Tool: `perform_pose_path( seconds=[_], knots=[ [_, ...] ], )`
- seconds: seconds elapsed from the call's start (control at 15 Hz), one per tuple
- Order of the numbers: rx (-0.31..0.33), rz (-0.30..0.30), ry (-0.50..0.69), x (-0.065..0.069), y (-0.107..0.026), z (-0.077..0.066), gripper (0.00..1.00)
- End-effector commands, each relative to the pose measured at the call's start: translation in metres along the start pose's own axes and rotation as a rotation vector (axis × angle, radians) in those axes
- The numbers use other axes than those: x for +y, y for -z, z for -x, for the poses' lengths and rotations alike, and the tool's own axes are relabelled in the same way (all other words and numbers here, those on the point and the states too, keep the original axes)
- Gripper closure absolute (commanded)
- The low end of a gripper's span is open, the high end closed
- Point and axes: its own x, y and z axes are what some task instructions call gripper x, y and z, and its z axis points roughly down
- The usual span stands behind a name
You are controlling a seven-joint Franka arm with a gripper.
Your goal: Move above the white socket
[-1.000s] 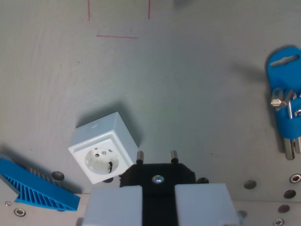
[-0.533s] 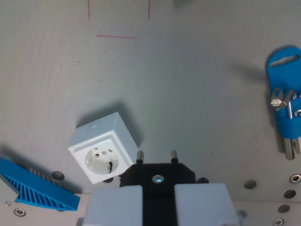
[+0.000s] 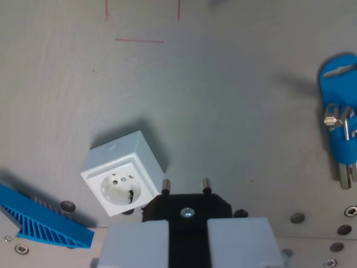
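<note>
The white socket [image 3: 123, 174] is a small white cube on the grey table, lower left of centre in the wrist view, its round face with two holes tilted toward the camera. My gripper [image 3: 187, 237] is at the bottom centre, its two pale fingers shut on a black plug [image 3: 187, 207] whose two metal pins point up the picture. The plug sits just to the wrist view's right of the socket, its left pin close to the socket's lower right corner and apart from it.
A blue ribbed wedge [image 3: 39, 220] lies at the bottom left. A blue holder with metal parts [image 3: 339, 111] is at the right edge. Red lines [image 3: 139, 40] mark the table at the top. Screws and holes [image 3: 297, 217] run along the bottom.
The whole scene has shifted slightly, so the camera has moved a little. The plug stays in the gripper and the socket keeps its place on the table.
</note>
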Motion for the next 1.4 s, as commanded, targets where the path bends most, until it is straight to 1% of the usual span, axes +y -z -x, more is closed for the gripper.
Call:
perform_pose_path(
  seconds=[0.07, 0.33, 0.6, 1.4],
  knots=[
    [0.038, 0.001, 0.05, -0.002, -0.006, 0.006, 1.0],
    [0.063, 0.003, 0.086, -0.005, -0.014, 0.012, 1.0],
    [0.084, 0.006, 0.121, -0.009, -0.025, 0.019, 1.0],
    [0.101, 0.016, 0.245, -0.025, -0.06, 0.05, 1.0]
  ],
)
